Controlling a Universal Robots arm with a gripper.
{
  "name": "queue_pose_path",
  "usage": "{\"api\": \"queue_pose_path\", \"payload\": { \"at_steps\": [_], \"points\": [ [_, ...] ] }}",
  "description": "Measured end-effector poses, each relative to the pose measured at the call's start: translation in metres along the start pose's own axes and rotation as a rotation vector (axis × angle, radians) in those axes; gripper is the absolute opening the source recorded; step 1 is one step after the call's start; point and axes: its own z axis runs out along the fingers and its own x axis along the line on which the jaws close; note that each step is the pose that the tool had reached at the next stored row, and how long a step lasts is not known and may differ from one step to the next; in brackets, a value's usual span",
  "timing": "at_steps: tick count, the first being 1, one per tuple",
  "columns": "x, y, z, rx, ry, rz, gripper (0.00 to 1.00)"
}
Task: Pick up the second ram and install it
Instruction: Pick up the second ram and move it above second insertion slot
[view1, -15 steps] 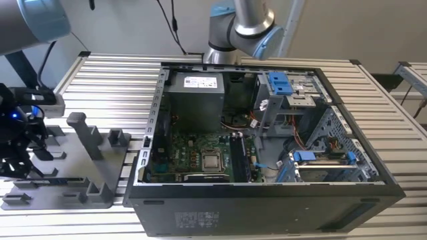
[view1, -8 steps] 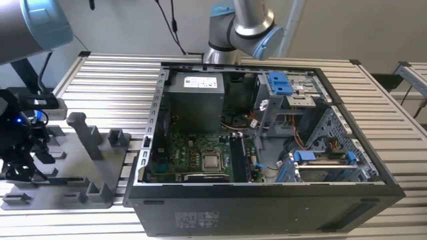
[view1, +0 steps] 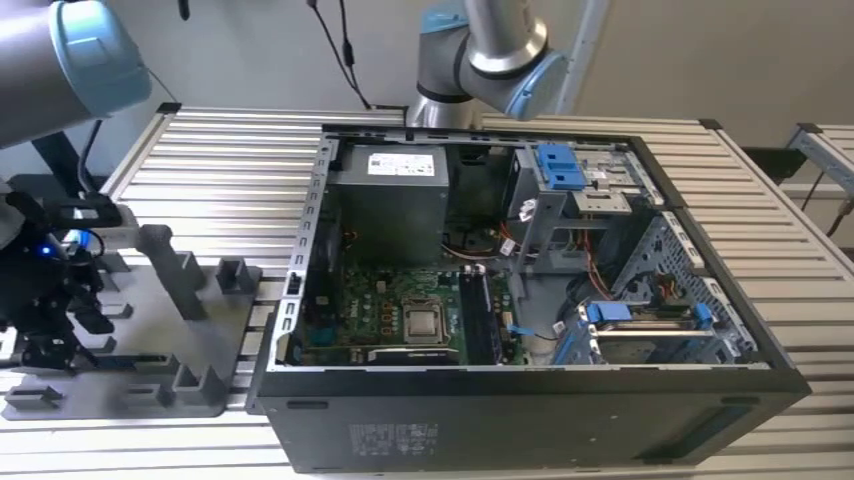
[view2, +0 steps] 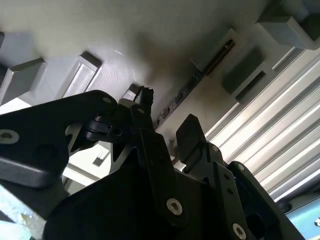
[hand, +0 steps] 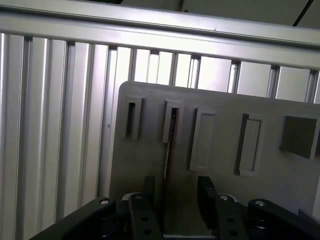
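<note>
Looking down the tool (hand: 177, 192) in the first wrist view, we've got the ram (hand: 170, 142) standing on edge in a slot of the grey plate (hand: 280, 190). It's a thin dark strip running straight away from the tool, and its line passes between the two fingers (hand: 206, 192). Jaws are spread and released, nothing clamped. The strip sits nearer one finger than the other, and I can't tell whether that finger touches it. The second wrist view agrees: the ram's long axis heads from the gap between the fingertips out across the plate, its near end right at the tool. So here's the relation that matters: ram directly ahead of the tool, long axis crosswise to the way the jaws close, flat faces turned toward the pads. In the exterior view the tool hangs over the plate at that view's left, on the slatted counter (view1: 214, 140). The open case (view1: 534, 420) is well apart toward that view's right, with the motherboard (view1: 360, 310) bared inside. By my read the pick is lined up, not made: the ram is in its slot, not lifted.
</note>
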Motion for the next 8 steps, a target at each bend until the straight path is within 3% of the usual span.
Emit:
{"api": "queue_pose_path", "payload": {
  "at_steps": [8],
  "points": [
    [0.0003,0.0008,0.0133,-0.0028,-0.0003,0.001,0.48]
  ]
}}
